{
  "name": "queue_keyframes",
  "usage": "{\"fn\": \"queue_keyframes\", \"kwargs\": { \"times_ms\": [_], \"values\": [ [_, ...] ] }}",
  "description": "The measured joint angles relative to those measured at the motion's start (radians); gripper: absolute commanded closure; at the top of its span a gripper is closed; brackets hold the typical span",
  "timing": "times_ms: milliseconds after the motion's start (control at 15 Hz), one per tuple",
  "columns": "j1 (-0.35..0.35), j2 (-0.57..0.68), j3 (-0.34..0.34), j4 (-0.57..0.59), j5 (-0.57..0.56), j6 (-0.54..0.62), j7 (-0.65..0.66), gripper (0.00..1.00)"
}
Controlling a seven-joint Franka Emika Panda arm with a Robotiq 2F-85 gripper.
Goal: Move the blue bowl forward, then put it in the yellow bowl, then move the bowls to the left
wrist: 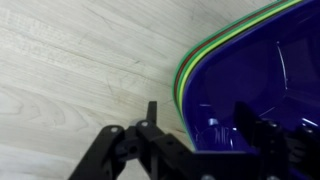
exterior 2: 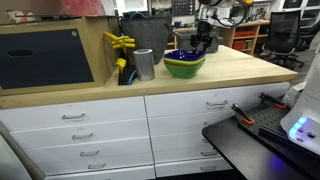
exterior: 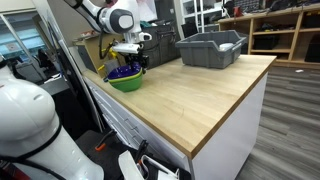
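Observation:
The blue bowl (exterior: 123, 72) sits nested inside the yellow bowl (exterior: 126, 84) near a far corner of the wooden counter; both also show in an exterior view, the blue bowl (exterior 2: 183, 57) within the yellow bowl (exterior 2: 185, 69). In the wrist view the blue bowl (wrist: 255, 70) fills the right side, with the yellow bowl's rim (wrist: 213, 43) around it. My gripper (wrist: 200, 115) is low over the bowls' edge, one finger outside the rim and one inside the blue bowl, with a gap between them. It appears open. It also shows in both exterior views (exterior: 131, 58) (exterior 2: 204, 44).
A grey plastic bin (exterior: 211, 48) stands further along the counter (exterior: 200, 95). A metal cup (exterior 2: 144, 64) and a yellow clamp-like tool (exterior 2: 121, 44) stand beside the bowls, in front of a wooden box (exterior 2: 45, 55). Drawers lie below the counter edge.

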Motion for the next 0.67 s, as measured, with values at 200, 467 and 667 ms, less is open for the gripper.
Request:
{"fn": "queue_keyframes", "kwargs": {
  "times_ms": [200,467,667],
  "values": [
    [0.010,-0.007,0.015,0.038,0.000,0.000,0.006,0.00],
    [0.021,-0.027,0.019,0.104,-0.005,-0.001,0.020,0.00],
    [0.016,-0.029,0.016,0.160,-0.060,-0.001,0.073,0.00]
  ]
}}
